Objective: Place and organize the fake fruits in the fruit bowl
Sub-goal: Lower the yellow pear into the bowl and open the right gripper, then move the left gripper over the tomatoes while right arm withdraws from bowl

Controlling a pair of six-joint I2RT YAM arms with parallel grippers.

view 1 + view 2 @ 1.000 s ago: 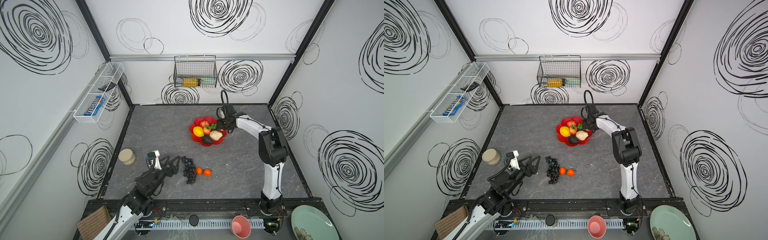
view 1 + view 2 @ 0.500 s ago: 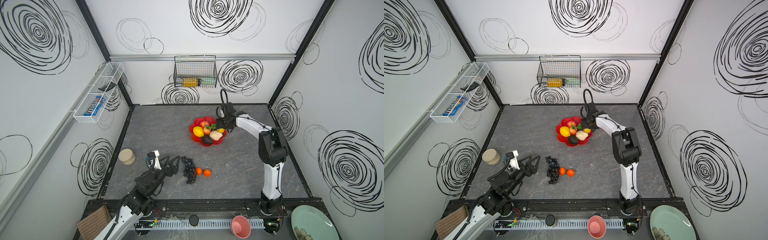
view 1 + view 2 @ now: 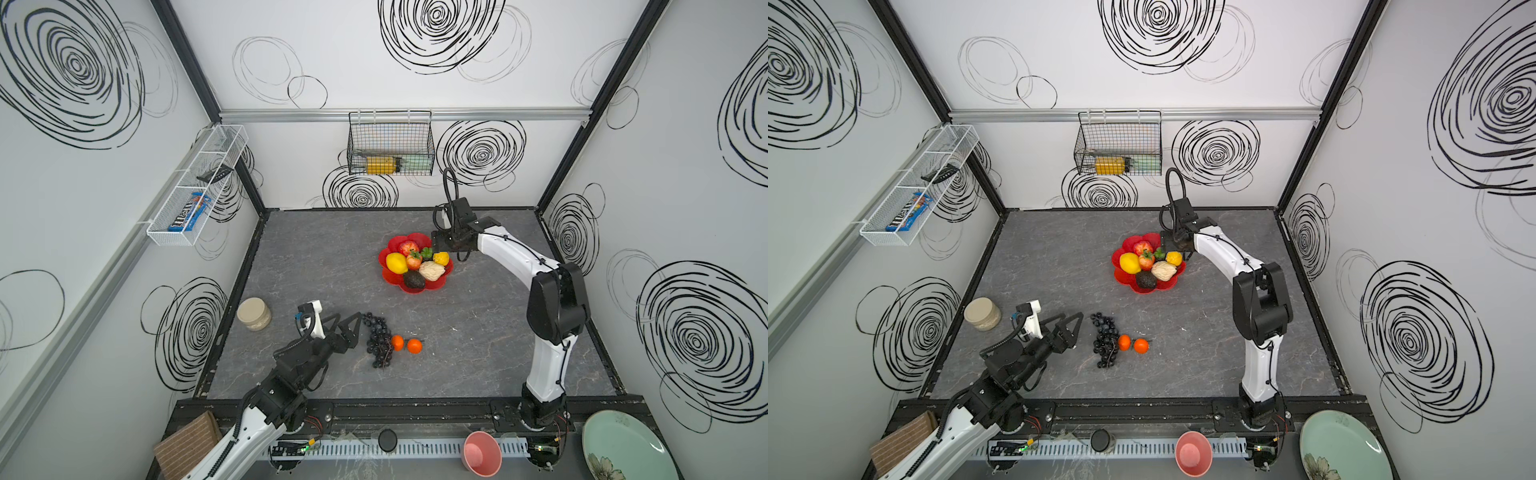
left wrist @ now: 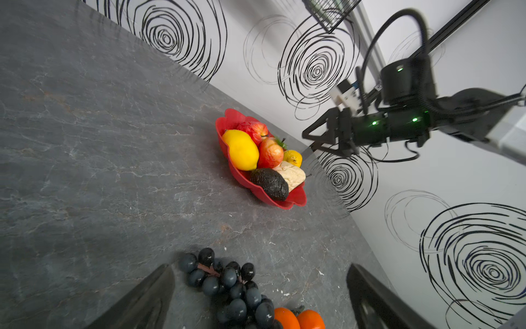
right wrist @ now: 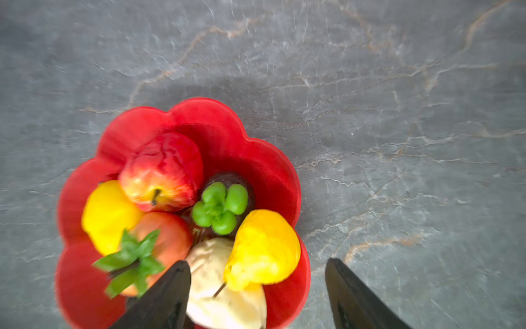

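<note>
Bare table (image 3: 311, 257) rings our fruit bowl (image 3: 388, 277). The right gripper (image 3: 437, 248) gapes empty above its rim, and the left gripper (image 3: 347, 319) gapes likewise, well apart. The right wrist view hides the avocado (image 4: 269, 183).

Counted on the counter (image 3: 311, 257): one red fruit bowl (image 3: 388, 277), one apple (image 3: 408, 248), two lemons (image 3: 397, 263), one tomato (image 3: 414, 262), one mangosteen (image 3: 426, 252), one avocado (image 3: 414, 281), one cream wrinkled fruit (image 3: 432, 271), one grape bunch (image 3: 378, 340), two oranges (image 3: 397, 343). Nearby: one pink cup (image 3: 482, 454), one green plate (image 3: 623, 444), one jar (image 3: 254, 313).
</note>
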